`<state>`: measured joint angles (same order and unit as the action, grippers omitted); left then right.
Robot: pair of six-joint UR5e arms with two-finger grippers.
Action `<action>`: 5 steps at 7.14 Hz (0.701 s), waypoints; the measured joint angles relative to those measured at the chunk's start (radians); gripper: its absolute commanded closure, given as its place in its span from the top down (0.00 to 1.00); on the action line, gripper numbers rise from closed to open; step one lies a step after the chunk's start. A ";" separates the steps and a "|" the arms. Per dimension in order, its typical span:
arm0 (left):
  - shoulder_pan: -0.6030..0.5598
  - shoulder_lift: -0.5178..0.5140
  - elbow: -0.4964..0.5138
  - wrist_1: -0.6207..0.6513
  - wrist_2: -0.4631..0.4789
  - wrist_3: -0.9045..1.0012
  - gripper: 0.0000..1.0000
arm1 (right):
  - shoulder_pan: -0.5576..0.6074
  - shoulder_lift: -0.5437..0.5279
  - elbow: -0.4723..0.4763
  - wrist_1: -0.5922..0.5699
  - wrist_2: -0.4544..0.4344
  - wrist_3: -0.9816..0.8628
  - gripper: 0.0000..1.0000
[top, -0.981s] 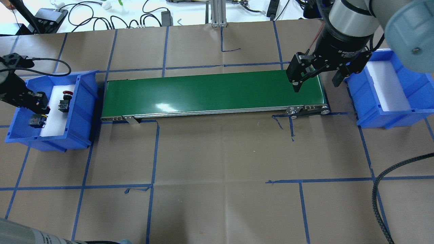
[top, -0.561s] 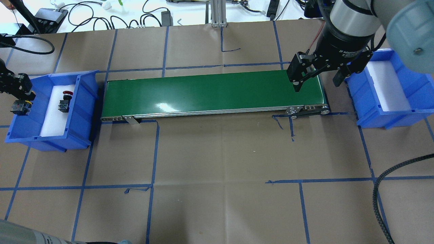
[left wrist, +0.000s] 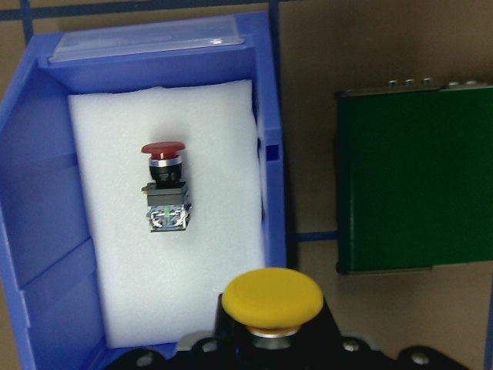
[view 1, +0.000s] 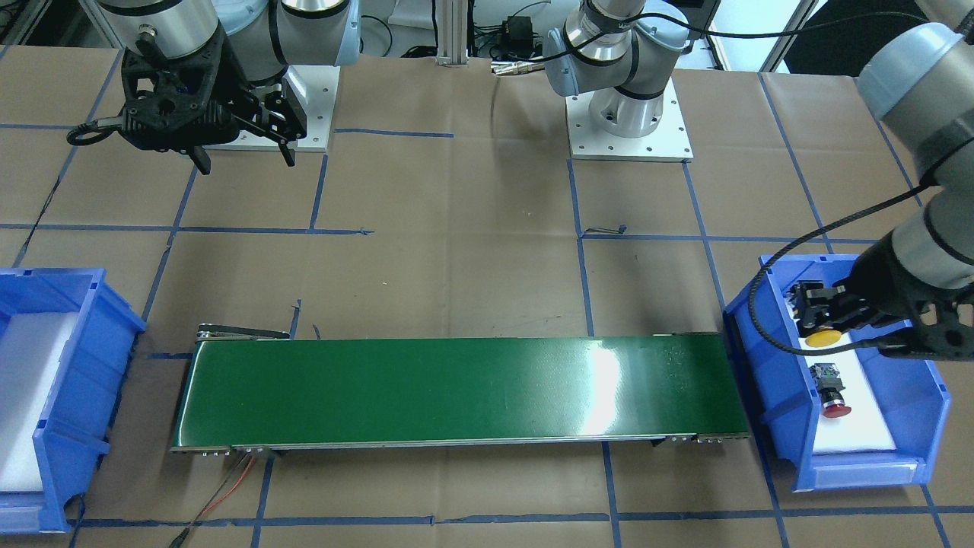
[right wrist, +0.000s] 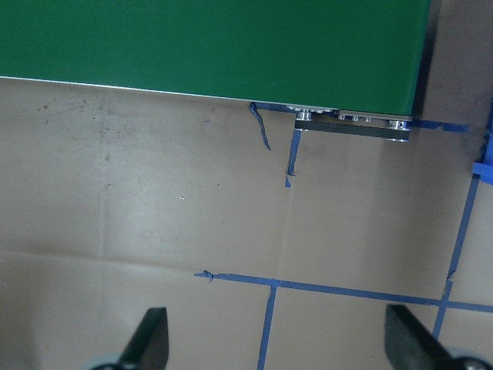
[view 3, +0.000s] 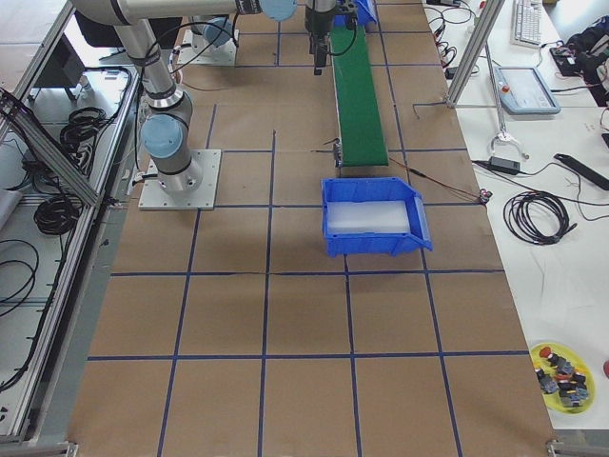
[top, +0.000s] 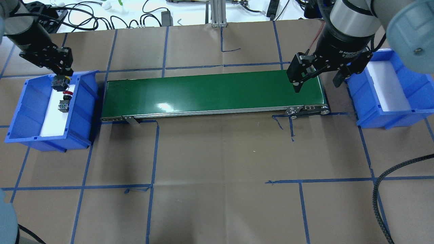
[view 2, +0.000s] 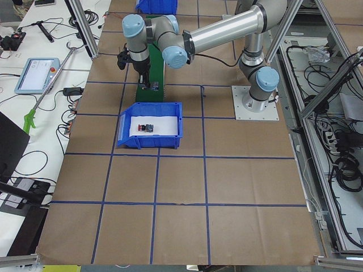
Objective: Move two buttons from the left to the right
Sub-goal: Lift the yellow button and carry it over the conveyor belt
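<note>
the yellow button has a wide, smooth, round cap on a dark, blocky body. the left gripper is clenched on that body, and the cap sticks out free from the fingers. it hangs over the left bin, the blue box just beyond the left end of the green belt, above the part of the box nearer to the robot base.

the red button has the same form: a red cap, a metal ring, a black and grey body. it lies on its side on the white foam in the same box, apart from the yellow one, and nothing touches it.

i judge both are light and stiff, made of hard plastic, so a firm squeeze should not hurt them. the round cap looks slippery and would probably roll out of the fingers. the flat sides of the body look like the better place to take hold, also for the red one.

the right gripper is spread wide and carries nothing. it hangs over the bare table beside the right end of the belt, on the robot base side. the right bin stands just past that end, and no button is seen in it.
</note>
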<state>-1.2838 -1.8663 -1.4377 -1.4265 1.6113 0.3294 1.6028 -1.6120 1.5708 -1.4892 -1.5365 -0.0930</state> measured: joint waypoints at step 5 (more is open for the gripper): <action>-0.175 -0.119 -0.082 0.180 0.010 -0.193 0.00 | -0.003 0.002 0.000 0.001 0.000 -0.001 1.00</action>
<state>-1.4585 -1.9857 -1.5196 -1.2461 1.6213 0.1363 1.6000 -1.6096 1.5708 -1.4880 -1.5368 -0.0936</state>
